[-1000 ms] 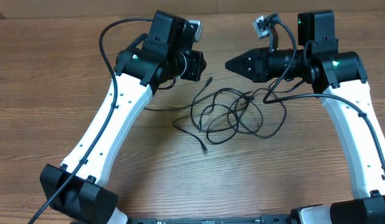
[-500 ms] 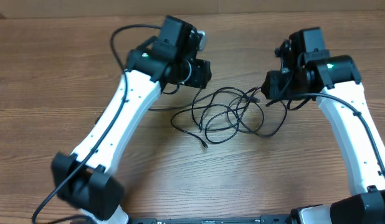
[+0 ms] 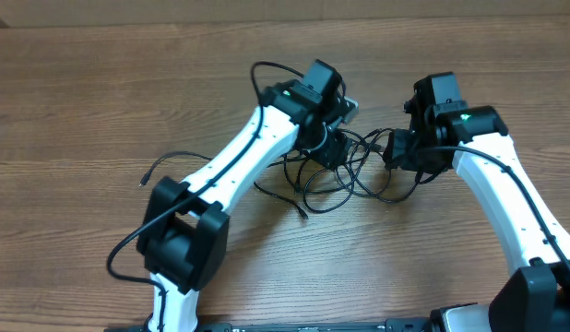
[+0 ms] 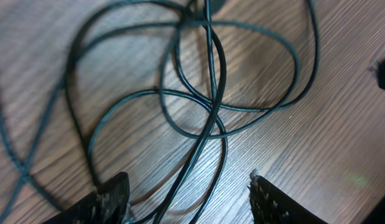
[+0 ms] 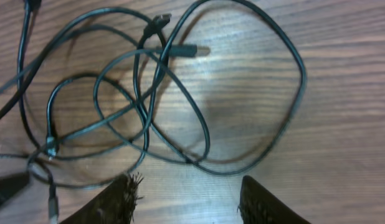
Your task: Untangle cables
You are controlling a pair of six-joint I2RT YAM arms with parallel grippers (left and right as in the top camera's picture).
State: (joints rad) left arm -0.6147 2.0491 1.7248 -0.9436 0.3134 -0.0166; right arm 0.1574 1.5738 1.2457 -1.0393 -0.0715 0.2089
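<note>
Both arms have come down, left end effector [image 3: 331, 148] and right end effector [image 3: 396, 152] now at the tangled cables [image 3: 354, 180] on the tabletop [image 3: 82, 111]. Left wrist: jaws spread, gripping nothing, loops running between them. Right wrist: jaws apart, empty, loops just ahead.

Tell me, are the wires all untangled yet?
Not yet. Nothing looks done: the cables lie in one heap of crossing loops on the table. In hand: the left arm and right arm hang over the heap, jaws open, holding nothing. Left: grab strands and pull every loop apart.
</note>
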